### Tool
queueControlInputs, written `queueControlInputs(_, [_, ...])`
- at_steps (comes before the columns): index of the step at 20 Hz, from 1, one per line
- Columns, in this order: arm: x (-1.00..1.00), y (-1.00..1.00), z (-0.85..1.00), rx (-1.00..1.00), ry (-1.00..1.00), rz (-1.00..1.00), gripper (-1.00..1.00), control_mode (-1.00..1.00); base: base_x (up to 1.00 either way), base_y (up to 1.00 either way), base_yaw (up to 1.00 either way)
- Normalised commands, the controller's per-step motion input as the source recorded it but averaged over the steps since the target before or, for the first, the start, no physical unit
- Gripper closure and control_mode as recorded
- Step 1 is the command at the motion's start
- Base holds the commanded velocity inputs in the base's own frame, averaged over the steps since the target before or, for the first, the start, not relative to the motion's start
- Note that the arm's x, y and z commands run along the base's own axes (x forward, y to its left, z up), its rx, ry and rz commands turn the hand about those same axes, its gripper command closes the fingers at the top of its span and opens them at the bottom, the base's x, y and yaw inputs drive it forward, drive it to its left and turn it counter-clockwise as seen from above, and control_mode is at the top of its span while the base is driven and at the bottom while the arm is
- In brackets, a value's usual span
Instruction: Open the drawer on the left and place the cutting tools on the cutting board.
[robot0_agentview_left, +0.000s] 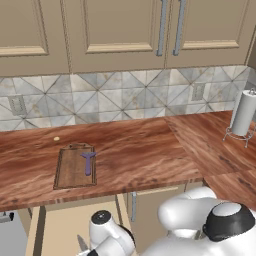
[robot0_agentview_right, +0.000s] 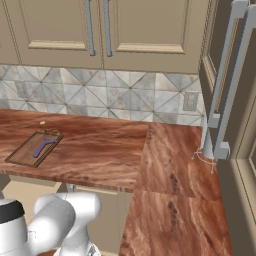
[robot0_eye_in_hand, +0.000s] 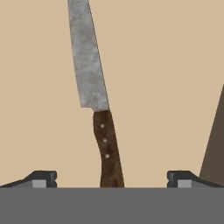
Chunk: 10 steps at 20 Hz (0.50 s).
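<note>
Cutting board (robot0_agentview_left: 75, 167): dark brown, rimmed, flat on the left of the wooden counter (robot0_agentview_left: 150, 150), handle tab toward the backsplash. Purple peeler (robot0_agentview_left: 88, 162) lies on it. Below the counter edge the drawer (robot0_agentview_left: 60, 225) stands pulled out, interior plain beige. Knife (robot0_eye_in_hand: 94, 96) lies on the drawer floor: mottled grey blade, dark brown riveted handle. Gripper (robot0_eye_in_hand: 111, 180) hangs over the handle, fingers spread wide either side, holding nothing. Paper towel holder (robot0_agentview_left: 243, 116) at far right
</note>
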Motion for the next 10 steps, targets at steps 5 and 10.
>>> queueControlInputs(5, [0.0, 0.06, -0.21, 0.0, 0.0, 0.0, -1.0, -1.0, 0.0, 0.0, 0.0])
queueControlInputs(10, [0.0, 0.0, -0.19, 0.0, 0.0, 0.0, -1.0, -1.0, 0.0, 0.0, 0.0])
